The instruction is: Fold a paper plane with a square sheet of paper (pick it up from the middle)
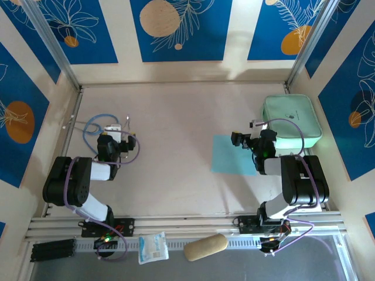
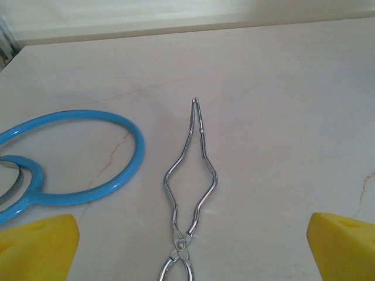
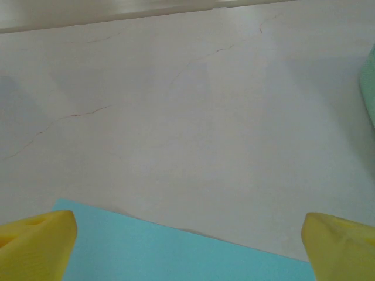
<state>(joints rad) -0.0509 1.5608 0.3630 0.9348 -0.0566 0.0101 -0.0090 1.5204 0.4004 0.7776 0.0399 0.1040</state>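
Observation:
The square sheet of paper is light blue and lies flat and unfolded on the table, right of centre. My right gripper hovers over its far right corner, open, with nothing between the yellow fingertips. In the right wrist view the sheet fills the bottom edge under the gripper. My left gripper is open at the left side of the table, well away from the sheet. The paper plane is out of view.
A blue stethoscope and metal forceps lie just ahead of the left gripper. A mint-green zip case sits at the right, next to the right arm. A white snack packet and a tan object lie on the near rail.

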